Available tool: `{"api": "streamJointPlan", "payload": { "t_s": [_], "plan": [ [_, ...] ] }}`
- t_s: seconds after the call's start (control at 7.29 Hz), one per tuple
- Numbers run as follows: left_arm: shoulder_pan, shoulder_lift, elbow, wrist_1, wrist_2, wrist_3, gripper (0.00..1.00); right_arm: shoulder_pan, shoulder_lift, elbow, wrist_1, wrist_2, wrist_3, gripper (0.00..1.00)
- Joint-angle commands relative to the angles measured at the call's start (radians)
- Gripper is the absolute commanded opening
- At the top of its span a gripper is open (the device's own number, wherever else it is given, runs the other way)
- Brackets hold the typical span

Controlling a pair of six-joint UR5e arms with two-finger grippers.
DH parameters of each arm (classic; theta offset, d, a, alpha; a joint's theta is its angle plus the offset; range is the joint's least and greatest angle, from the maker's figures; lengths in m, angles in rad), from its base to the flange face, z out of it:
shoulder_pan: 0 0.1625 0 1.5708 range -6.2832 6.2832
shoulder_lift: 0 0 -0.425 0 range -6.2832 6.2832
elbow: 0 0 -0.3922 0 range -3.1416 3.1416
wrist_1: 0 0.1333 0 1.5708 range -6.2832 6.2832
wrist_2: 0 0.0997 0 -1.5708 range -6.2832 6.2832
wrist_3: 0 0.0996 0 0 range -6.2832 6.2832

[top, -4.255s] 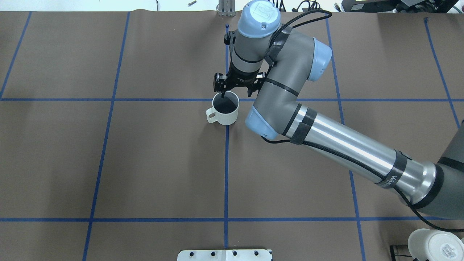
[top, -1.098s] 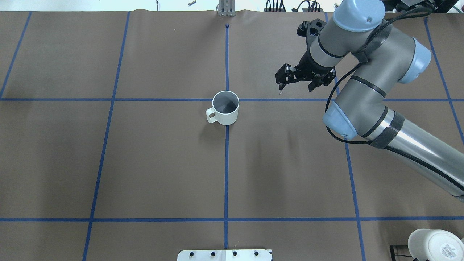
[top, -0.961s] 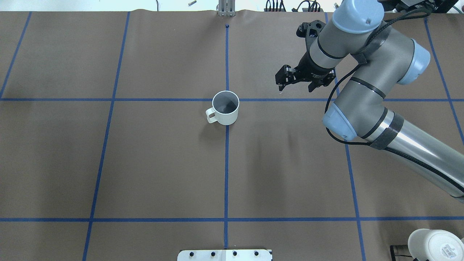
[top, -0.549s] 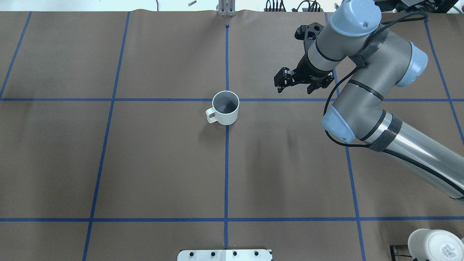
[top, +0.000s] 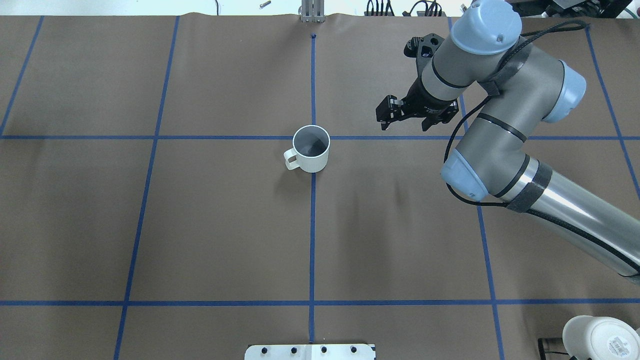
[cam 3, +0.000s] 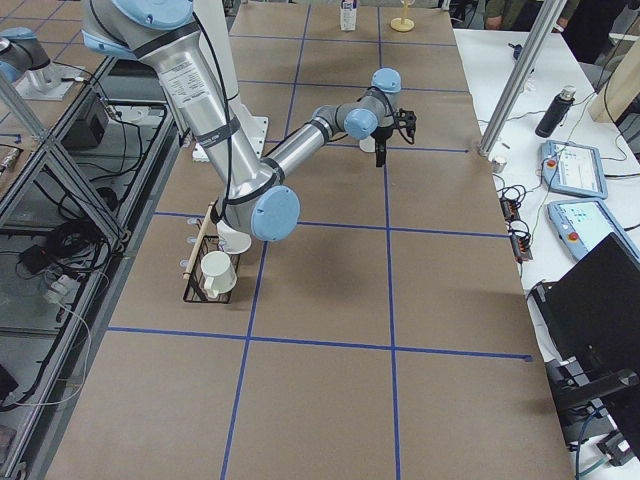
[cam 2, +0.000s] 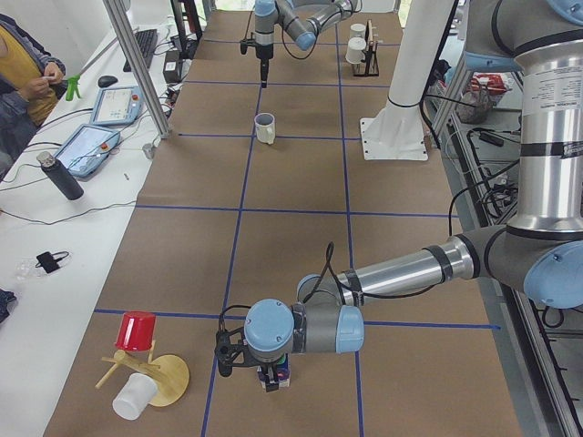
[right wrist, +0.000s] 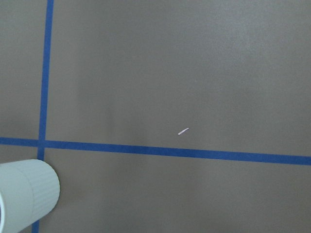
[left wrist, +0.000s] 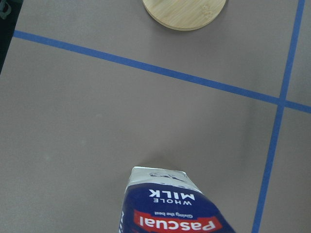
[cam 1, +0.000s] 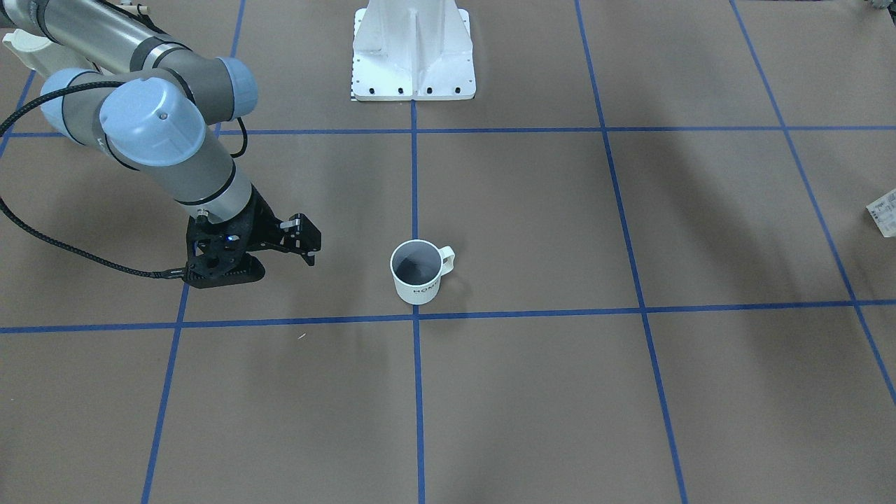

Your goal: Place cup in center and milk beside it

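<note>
The cup (top: pixel 311 149), a white mug with a dark inside and "HOME" on its side (cam 1: pixel 416 271), stands upright where the central blue lines cross. My right gripper (top: pixel 404 122) hovers open and empty to the cup's right, well apart from it. The cup's edge shows at the lower left of the right wrist view (right wrist: pixel 24 199). The milk (left wrist: pixel 170 204), a blue-and-white "WHOLE MILK" carton, fills the bottom of the left wrist view. In the exterior left view my left gripper (cam 2: pixel 270 381) is right over the carton; I cannot tell whether it is open or shut.
A round wooden disc (left wrist: pixel 184 12) lies just beyond the milk, with a red cup (cam 2: pixel 137 330) and a white cup (cam 2: pixel 135 396) beside it. Other white mugs hang on a rack (top: pixel 600 337) by the right arm's base. The white mount plate (cam 1: pixel 413 49) sits at the robot's edge.
My right gripper had one finger inside the cup, then let go and drew away to the right. Over the last second it drifts slightly left. The cup has not moved.
</note>
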Motion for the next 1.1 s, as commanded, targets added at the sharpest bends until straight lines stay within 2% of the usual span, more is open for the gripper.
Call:
{"api": "streamJointPlan", "payload": {
  "t_s": [0.0, 0.41, 0.82, 0.96],
  "plan": [
    [0.014, 0.002, 0.002, -0.003, 0.008, 0.001, 0.97, -0.004, -0.001, 0.002, 0.0, -0.002, 0.002, 1.0],
    [0.017, 0.005, -0.001, -0.003, 0.002, -0.008, 0.85, -0.009, 0.004, 0.002, 0.0, -0.002, 0.003, 1.0],
    [0.017, 0.006, -0.005, 0.001, 0.001, -0.007, 0.61, -0.021, 0.009, 0.002, 0.0, -0.002, 0.005, 1.0],
    [0.017, 0.005, -0.013, 0.001, -0.002, -0.007, 0.58, -0.019, 0.009, 0.005, 0.0, 0.001, 0.005, 1.0]
  ]
}}
